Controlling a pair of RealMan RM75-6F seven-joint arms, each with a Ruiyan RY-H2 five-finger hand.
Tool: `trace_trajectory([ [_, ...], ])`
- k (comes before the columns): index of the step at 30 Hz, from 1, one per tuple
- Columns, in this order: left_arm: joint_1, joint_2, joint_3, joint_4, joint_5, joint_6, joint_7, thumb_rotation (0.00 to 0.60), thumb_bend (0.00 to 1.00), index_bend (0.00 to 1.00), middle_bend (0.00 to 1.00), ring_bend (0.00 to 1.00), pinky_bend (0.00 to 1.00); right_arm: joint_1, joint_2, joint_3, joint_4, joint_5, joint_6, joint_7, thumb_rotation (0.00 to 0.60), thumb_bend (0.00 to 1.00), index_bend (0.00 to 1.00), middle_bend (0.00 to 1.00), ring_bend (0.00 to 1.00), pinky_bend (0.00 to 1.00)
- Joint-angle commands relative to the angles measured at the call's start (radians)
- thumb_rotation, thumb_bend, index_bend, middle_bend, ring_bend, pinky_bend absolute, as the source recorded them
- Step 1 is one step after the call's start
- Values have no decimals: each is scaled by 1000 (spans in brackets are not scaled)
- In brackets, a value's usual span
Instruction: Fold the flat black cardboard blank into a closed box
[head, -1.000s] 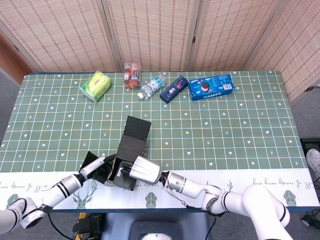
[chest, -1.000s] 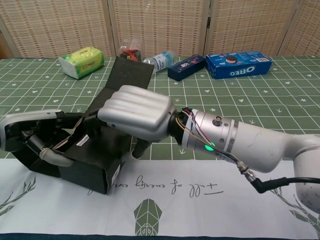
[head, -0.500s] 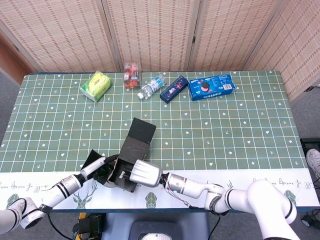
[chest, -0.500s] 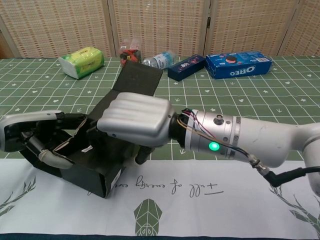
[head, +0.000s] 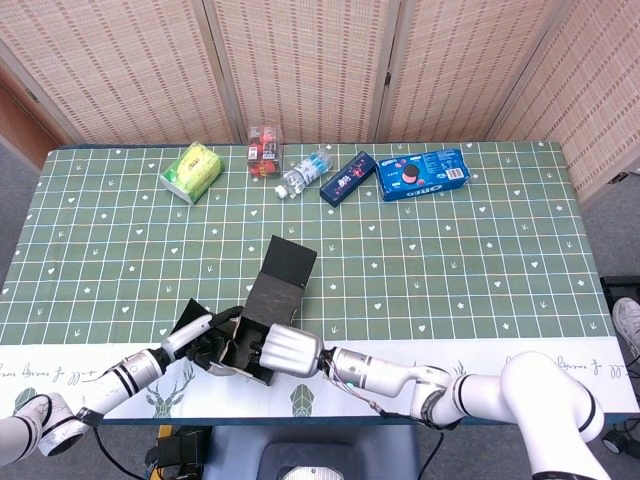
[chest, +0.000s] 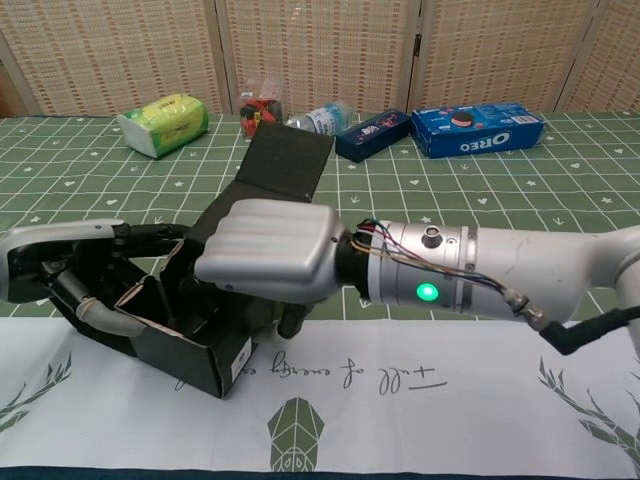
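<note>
Box (chest: 215, 330): black, partly formed, at the near table edge on the white runner (chest: 400, 400); one end open toward the left, long lid flap (chest: 285, 160) raised and leaning away.
Left hand (chest: 80, 275): your fingers reach into the open end and grip its wall, seemingly to brace the shell so it cannot slide or collapse.
Right hand (chest: 270, 250): knuckles up, laid over the box top, fingers curled down into the open box; it presses and clasps the box, probably to hold the walls square.
Head view: box (head: 262, 320) sits between left hand (head: 205, 345) and right hand (head: 283, 350).
Stage: judged mid-fold; lid not yet closed, end flap untucked.
Risk: pressing too hard may buckle the thin walls.
Bystanders: green pack (head: 191, 170), bottle (head: 303, 172), Oreo pack (head: 424, 173), all along the far edge, well apart from the work.
</note>
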Motion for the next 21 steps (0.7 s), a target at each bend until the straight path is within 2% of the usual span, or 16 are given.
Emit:
trace_trajectory([
  [1,0,1,-1,-2,-3,0,-3,600,112,79,123,629,909,16,15,6,-23,15,-38,-11,600,304,409,415,801,1000],
  [6,0,4,2,-6,-5,-2,-4,600,112,82,123,630,906,32,28,12,-48,30,-75,-9,600,356,505,485,808,1000],
  [12,0,2,-1,-7,-11,-3,-6,600,113,90,123,632,907,39,31,16,-57,40,-86,3,600,362,644,594,815,1000],
  [17,-1,-2,-3,-8,-14,-7,-3,600,113,95,123,634,907,40,32,14,-58,42,-88,3,600,361,656,600,816,1000],
  [21,-2,-4,-6,-8,-20,-13,-3,600,112,97,124,634,907,39,36,12,-59,43,-88,-3,600,359,652,555,817,1000],
])
